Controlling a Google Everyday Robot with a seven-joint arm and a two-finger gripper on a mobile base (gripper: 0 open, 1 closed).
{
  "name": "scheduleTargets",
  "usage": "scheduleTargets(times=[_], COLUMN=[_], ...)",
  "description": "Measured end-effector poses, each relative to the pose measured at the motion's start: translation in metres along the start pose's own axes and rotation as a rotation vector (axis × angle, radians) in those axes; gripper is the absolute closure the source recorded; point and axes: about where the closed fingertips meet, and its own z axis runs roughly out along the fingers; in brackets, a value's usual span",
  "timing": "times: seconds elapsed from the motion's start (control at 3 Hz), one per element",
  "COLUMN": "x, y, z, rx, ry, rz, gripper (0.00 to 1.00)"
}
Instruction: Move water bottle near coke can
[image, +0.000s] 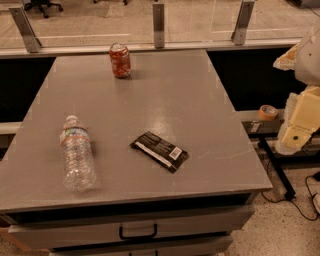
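Water bottle (77, 155), clear, ribbed, white-capped; gripper (299, 129) at far right, open

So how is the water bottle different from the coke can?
The water bottle is clear with a white cap; the coke can is red-orange with a silver top. The bottle is longer, the can shorter. The bottle is by the near edge, the can by the far edge. Both rest on the grey table; the gripper is off to its right.

text: none legible (wrapper (159, 151) barcode unreadable) | gripper (299, 122): at right edge
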Motion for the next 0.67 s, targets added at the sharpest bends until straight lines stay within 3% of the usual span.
scheduleTargets(times=[0.33, 0.67], x=[0.0, -0.02], y=[0.0, 0.011], z=[0.0, 0.002], rx=[0.0, -0.006], ry=[0.0, -0.056], rz=[0.0, -0.099], gripper=[0.0, 0.0])
